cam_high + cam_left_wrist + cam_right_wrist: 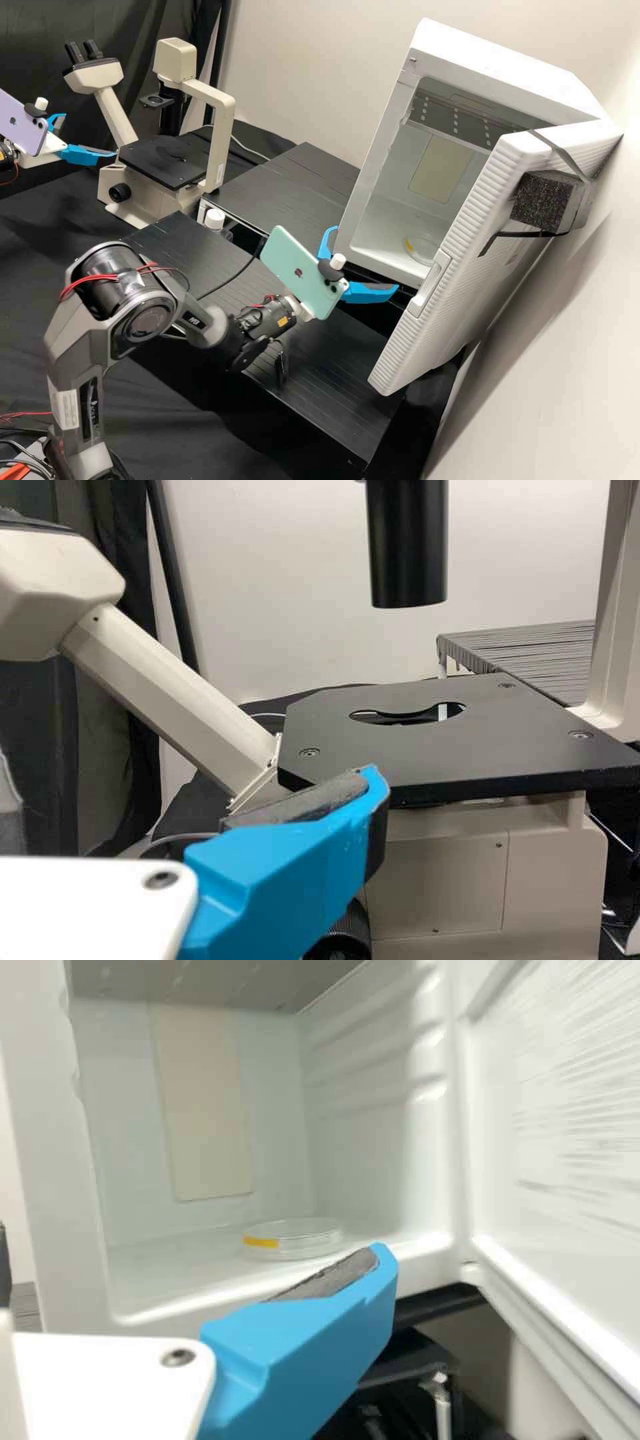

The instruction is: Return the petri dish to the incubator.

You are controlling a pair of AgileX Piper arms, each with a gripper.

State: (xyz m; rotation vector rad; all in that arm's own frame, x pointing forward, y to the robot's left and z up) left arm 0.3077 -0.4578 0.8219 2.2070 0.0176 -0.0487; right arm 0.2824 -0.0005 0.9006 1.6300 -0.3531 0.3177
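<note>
High view: can see dish [421, 248] flat on the floor [383, 243] of incubator [507, 73], well inside the opening. Beside that opening, near the edge of the open door [433, 340], can find right gripper [367, 260], jaws spread wide and holding nothing. To get from those jaws to dish, would have to go inward, deeper into incubator; not between the fingers, not touching them.

Right wrist view: again place dish beyond the blue finger [320, 1330], clear of it, with the sill [200, 1300] crossing the space between. Being round and low, offers no long axis to line up with; lies level, so asks for no turning, by my judgement.

Judge right gripper by far the nearer. Over by microscope [217, 147], well apart from dish, find left gripper [90, 135], jaws also apart and empty.

Would call the placing done, or as good as done. Next, would back right gripper straight away from dish, outward along the same line. Should mind the door's edge, close beside the jaws, and avoid any inward push, likely to slide something so light and smooth across the floor.
</note>
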